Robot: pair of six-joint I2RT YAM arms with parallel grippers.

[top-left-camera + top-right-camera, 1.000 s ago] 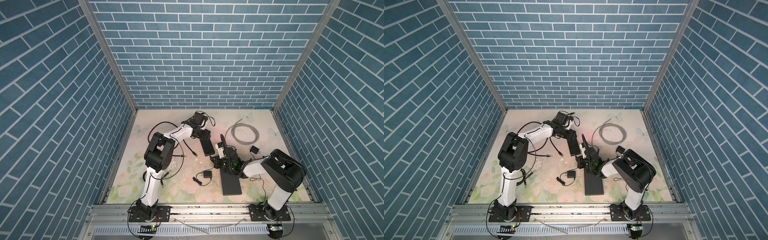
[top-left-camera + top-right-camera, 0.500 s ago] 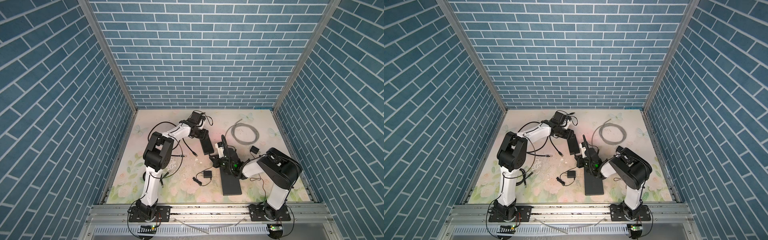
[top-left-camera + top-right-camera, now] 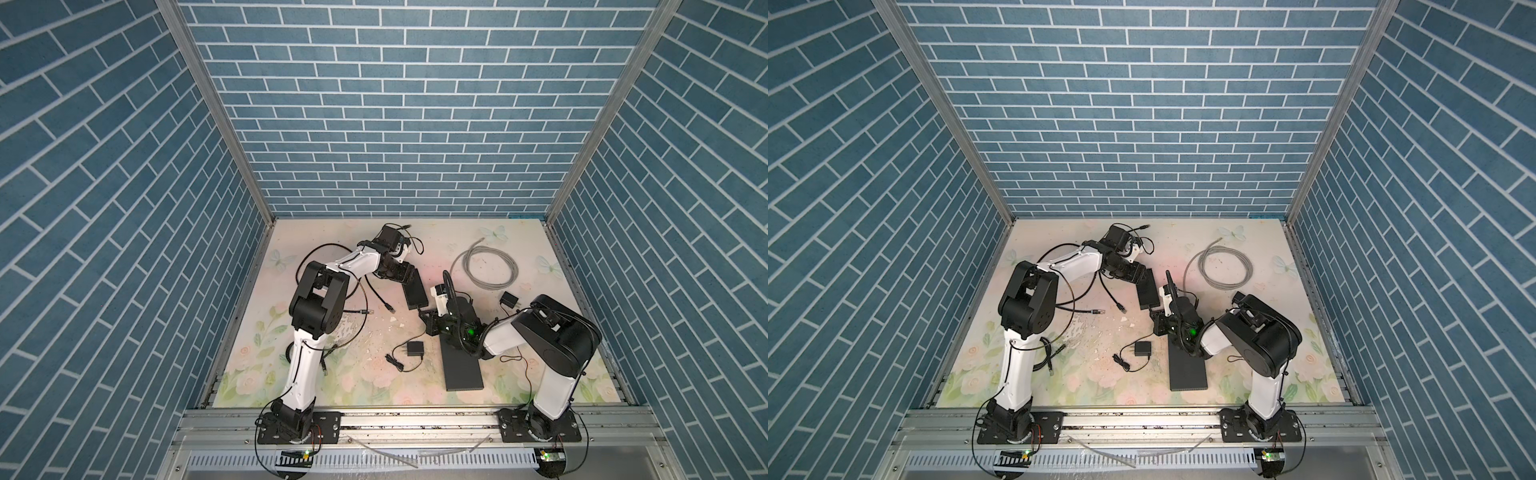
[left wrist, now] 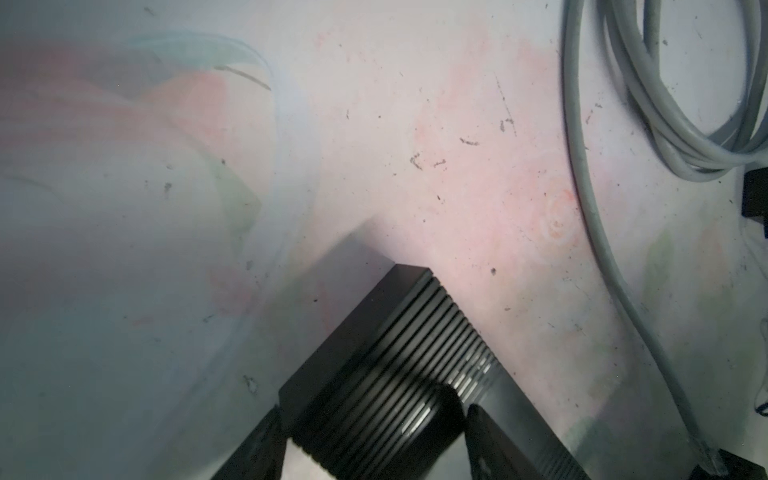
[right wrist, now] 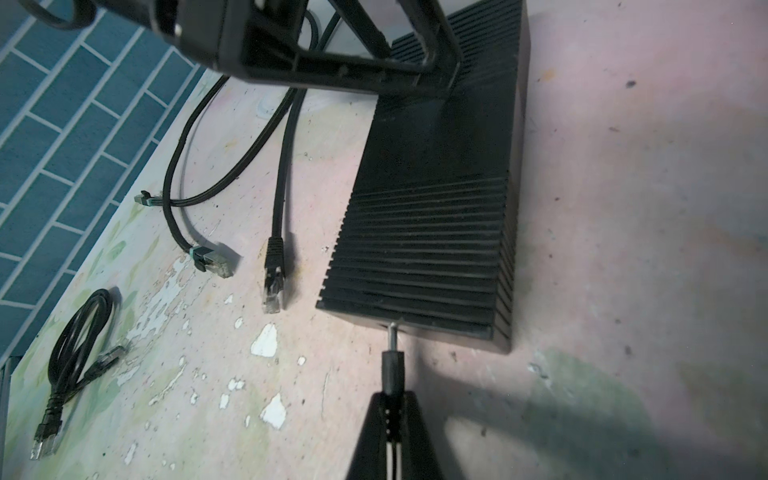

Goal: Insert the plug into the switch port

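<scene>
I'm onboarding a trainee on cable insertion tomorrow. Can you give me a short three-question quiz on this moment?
1. Multiple choice: what does the right pincer hold? A) a screwdriver B) the plug C) nothing
2. True or false: the left pincer hangs high in the air, well clear of the switch.
3. Short answer: is the plug fully seated in the switch?

Key
1. B.
2. False: it is down at the switch's far end.
3. No: the plug's metal pin is exposed, with only its tip at the switch's end face.
</scene>
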